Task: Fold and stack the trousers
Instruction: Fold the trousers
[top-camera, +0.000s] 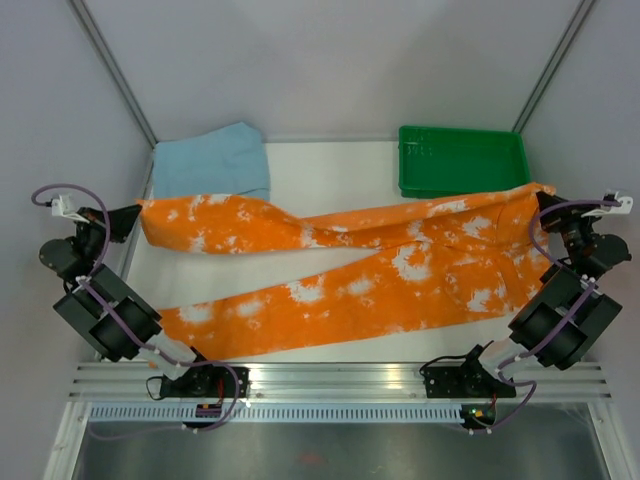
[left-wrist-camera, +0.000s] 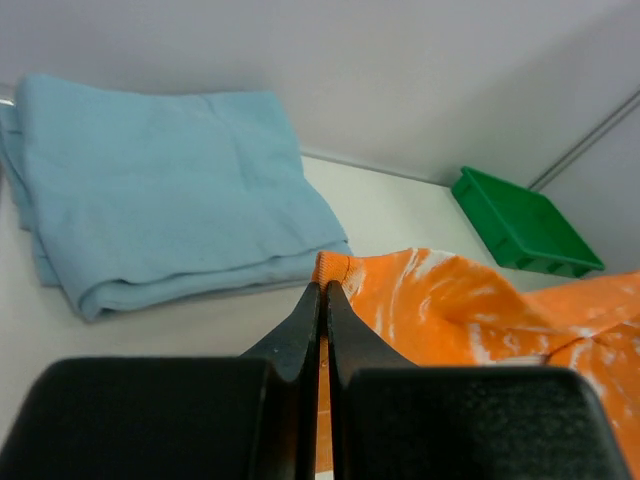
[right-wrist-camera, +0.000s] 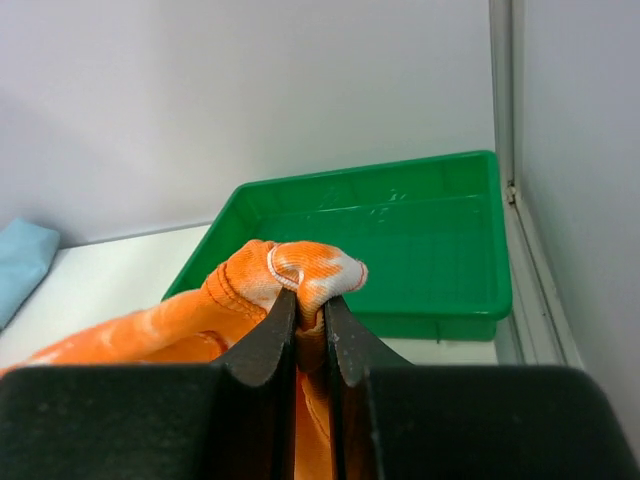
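At nine o'clock the left gripper (top-camera: 133, 221) is clamped on one end of the trousers (top-camera: 380, 262), which stretch across the table. At three o'clock the right gripper (top-camera: 547, 203) pinches the other end, beside the green tray (top-camera: 463, 130).

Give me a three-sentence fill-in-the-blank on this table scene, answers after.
The folded cloth in the far left corner is light ____.
The green rectangular plastic tray sits in the far ____ corner.
The left gripper and right gripper each pinch the ____-and-white tie-dyed fabric trousers.
Missing: blue; right; orange.
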